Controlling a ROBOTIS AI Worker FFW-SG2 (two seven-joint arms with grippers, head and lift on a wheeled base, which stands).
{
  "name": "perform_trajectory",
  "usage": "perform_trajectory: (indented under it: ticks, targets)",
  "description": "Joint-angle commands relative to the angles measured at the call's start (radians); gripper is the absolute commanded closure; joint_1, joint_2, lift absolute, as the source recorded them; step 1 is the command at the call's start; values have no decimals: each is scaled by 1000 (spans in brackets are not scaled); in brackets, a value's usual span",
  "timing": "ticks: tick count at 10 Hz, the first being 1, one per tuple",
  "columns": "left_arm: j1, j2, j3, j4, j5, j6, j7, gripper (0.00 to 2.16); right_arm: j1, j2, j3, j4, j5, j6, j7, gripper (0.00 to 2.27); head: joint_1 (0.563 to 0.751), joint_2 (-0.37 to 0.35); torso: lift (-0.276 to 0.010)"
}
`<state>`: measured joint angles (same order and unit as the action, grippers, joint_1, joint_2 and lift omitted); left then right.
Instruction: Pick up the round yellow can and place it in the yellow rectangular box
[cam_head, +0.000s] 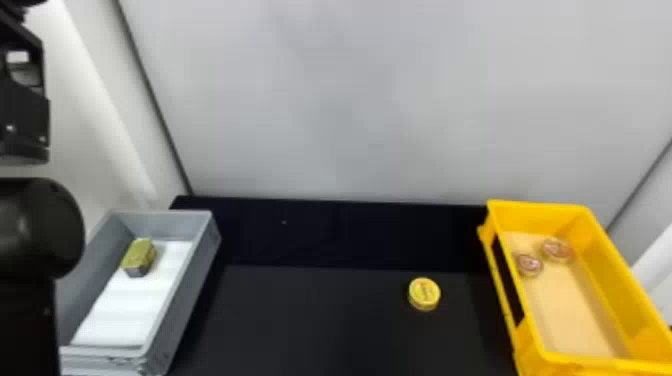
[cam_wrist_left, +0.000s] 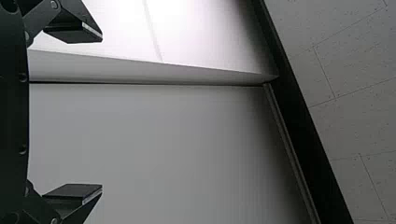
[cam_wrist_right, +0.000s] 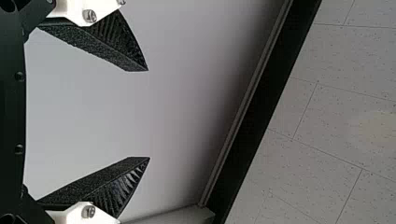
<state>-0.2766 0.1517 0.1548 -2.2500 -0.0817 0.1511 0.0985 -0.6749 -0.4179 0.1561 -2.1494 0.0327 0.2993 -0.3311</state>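
The round yellow can (cam_head: 424, 294) lies flat on the black table, right of the middle and a short way left of the yellow rectangular box (cam_head: 565, 361). The left gripper (cam_head: 24, 120) is raised out of the head view, far from the can. In its wrist view the left gripper (cam_wrist_left: 102, 113) stands open, with only wall panels between its fingers. The right gripper (cam_wrist_right: 148, 114) is open too, facing the pale wall, with nothing held.
Two small round tins (cam_head: 557, 249) lie inside the yellow box. At the left stands a grey box (cam_head: 192, 300) holding a yellow-green block (cam_head: 139, 257) on a white liner. A tall pale wall (cam_head: 350, 100) rises behind the black table (cam_head: 310, 320).
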Motion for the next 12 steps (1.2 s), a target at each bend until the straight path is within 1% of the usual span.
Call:
perform_trajectory:
  ticks: [1, 5, 6, 7, 8, 9, 10, 11, 12]
  targets:
    - [2, 2, 2, 0, 3, -4, 0, 140, -5, 1, 11, 6, -2, -2, -3, 113, 663, 54, -7]
    - [2, 2, 2, 0, 5, -2, 0, 140, 1, 2, 14, 10, -5, -2, -8, 114, 663, 54, -7]
    - [1, 3, -1, -2, 5, -2, 0, 140, 5, 4, 14, 14, -40, 20, -20, 113, 663, 54, -7]
    - [2, 3, -1, -2, 5, -1, 0, 140, 5, 18, 0, 10, -151, 101, -54, 113, 663, 54, -7]
    - [1, 3, -3, -3, 5, 5, 0, 140, 5, 42, -24, 5, -264, 196, -85, 116, 663, 54, -7]
    - [-3, 3, -7, -5, 5, 5, -2, 140, 11, 76, -49, 8, -318, 285, -88, 117, 663, 54, -7]
    - [-3, 3, -9, -5, 5, 7, 0, 140, 40, 107, -75, 20, -356, 347, -75, 124, 663, 54, -7]
    - [-4, 2, -12, -5, 5, 15, -3, 140, 84, 126, -86, 31, -370, 405, -59, 127, 663, 54, -7]
    - [-7, 2, -20, -5, 5, 25, -3, 140, 123, 146, -102, 37, -389, 500, -28, 127, 663, 54, -7]
